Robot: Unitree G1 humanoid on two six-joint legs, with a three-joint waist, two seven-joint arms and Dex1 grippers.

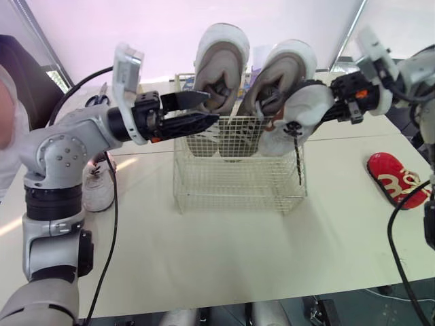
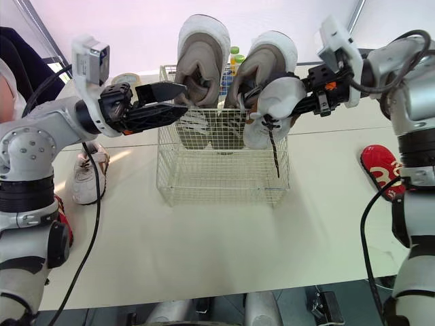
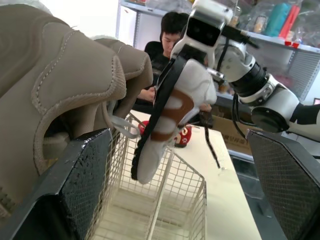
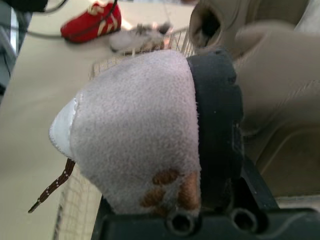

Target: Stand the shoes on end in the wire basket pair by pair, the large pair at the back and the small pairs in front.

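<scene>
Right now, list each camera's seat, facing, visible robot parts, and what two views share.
Left eye view: head, facing forward and down at the wire basket; both arms show.
Right eye view: head, beside it; same scene, same arms.
Left wrist view: left wrist, facing across the basket toward the right arm; open left gripper shows.
Right wrist view: right wrist, facing the small white shoe clamped in the right gripper.
Shared: left wrist and eye views show that shoe at the basket.

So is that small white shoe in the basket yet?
Not in yet: the white shoe hangs over the basket rim, clamped in the right arm's jaws, toe down.
</scene>
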